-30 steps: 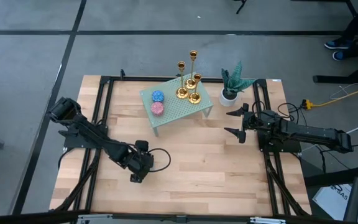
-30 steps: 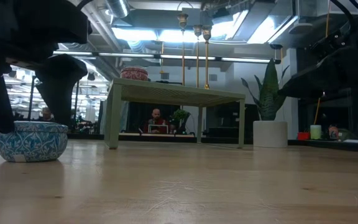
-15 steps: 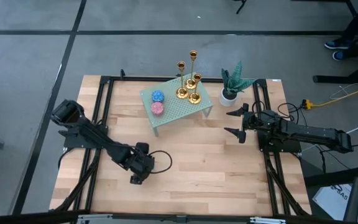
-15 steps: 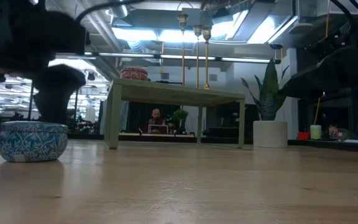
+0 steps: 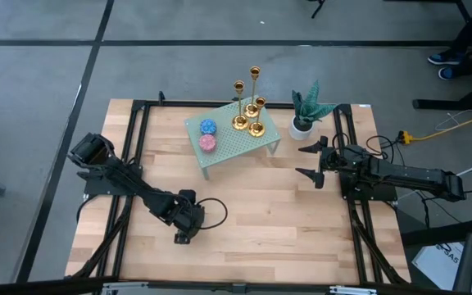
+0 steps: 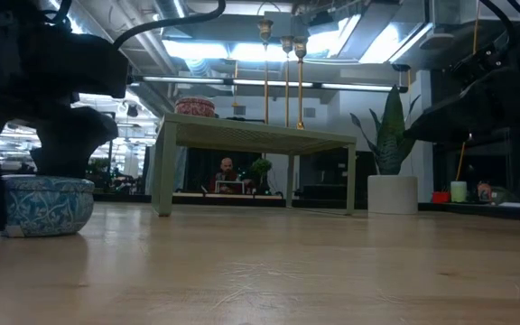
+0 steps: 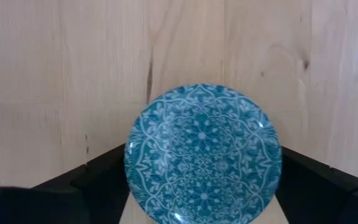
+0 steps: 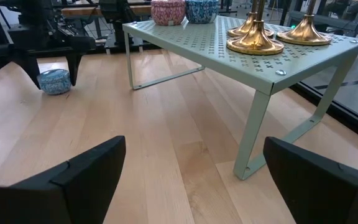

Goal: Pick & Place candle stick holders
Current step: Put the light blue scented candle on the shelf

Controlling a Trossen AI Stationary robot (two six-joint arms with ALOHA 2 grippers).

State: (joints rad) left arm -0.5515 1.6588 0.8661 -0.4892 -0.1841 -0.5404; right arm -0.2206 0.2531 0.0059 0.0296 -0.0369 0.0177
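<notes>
Here, my left gripper (image 5: 182, 236) hangs low over the near-left part of the wooden table (image 5: 260, 221), jaws spread wide around a blue patterned tin (image 7: 204, 154) that sits on the boards between my fingers (image 7: 98, 180); I cannot tell whether they touch its sides. My right gripper (image 5: 308, 161) waits at the table's right side, jaws open and holding nothing, pointed toward the green perforated stand (image 5: 234, 146). The three gold candle stick holders (image 5: 249, 115) stand upright, clustered on the far right part of that stand, with a blue tin (image 5: 208, 126) and a pink tin (image 5: 208, 143) on its left part. A potted plant (image 5: 306, 111) stands just beside the stand's right end.
</notes>
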